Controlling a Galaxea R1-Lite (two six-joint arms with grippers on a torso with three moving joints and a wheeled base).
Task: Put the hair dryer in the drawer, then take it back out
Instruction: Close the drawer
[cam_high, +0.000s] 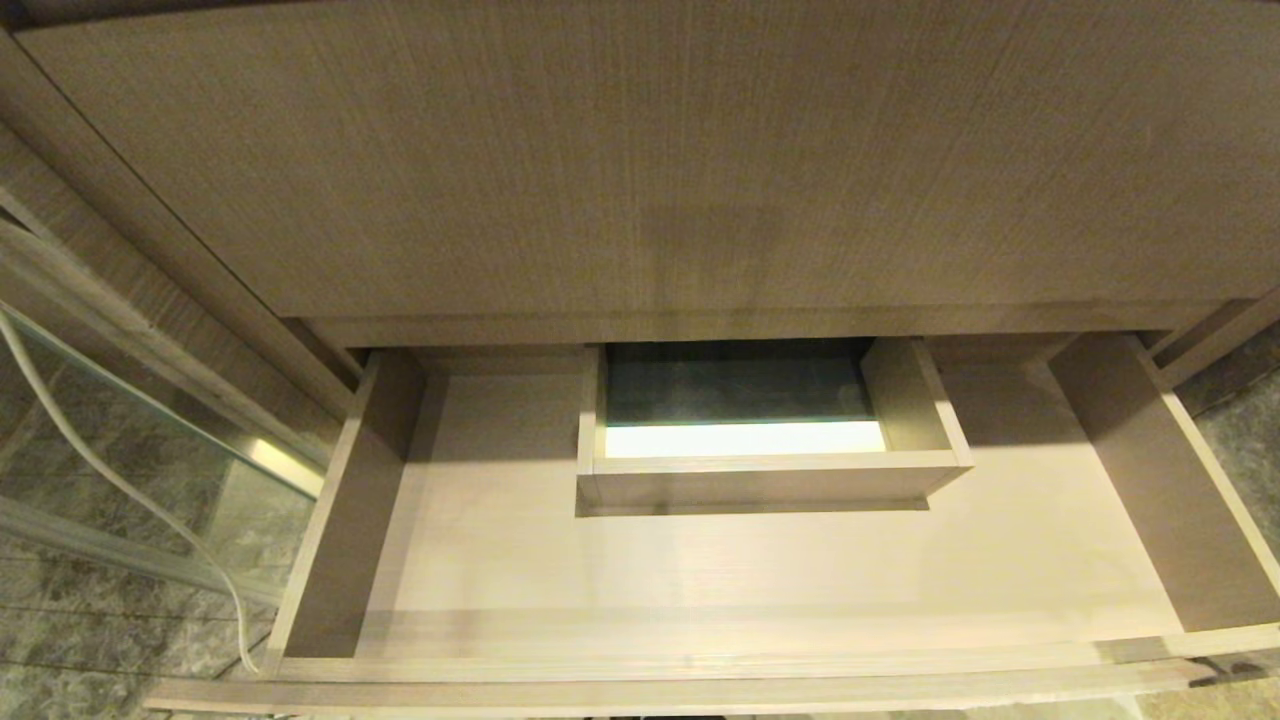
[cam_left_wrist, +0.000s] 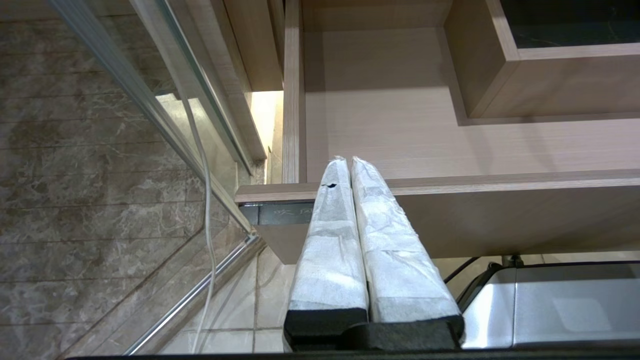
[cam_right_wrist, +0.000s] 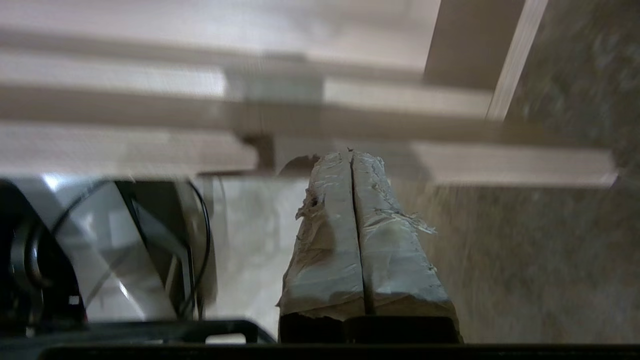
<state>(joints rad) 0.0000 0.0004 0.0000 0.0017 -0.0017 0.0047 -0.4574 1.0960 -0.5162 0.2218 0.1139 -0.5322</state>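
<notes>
Wood grain: my drawer (cam_high: 700, 570) stands pulled out, light-brown, its floor bare around the boxed cutout (cam_high: 770, 470) at centre.
Hair dryer: I see it in none of my views; not in the drawer, not in either end effector. I cannot tell where it lies.
Left end effector (cam_left_wrist: 346, 160): pressed together, holding nothing, hanging just below the drawer's front edge beside the small black label (cam_left_wrist: 280, 214).
Right end effector (cam_right_wrist: 350, 152): closed tight on nothing, above the drawer front near the right end; this view is smeared.
White cord (cam_high: 100, 460): trails down past the glass panel (cam_high: 130, 420) to the tiled floor (cam_high: 60, 640) at the drawer's left corner; what it belongs to I cannot tell.
Step, as I judge it: the dryer is yet to be found and picked up.
Risk: my right end effector sits near the drawer's front edge; lowering it could knock the front.
Risk: reaching left could snag that cord.
</notes>
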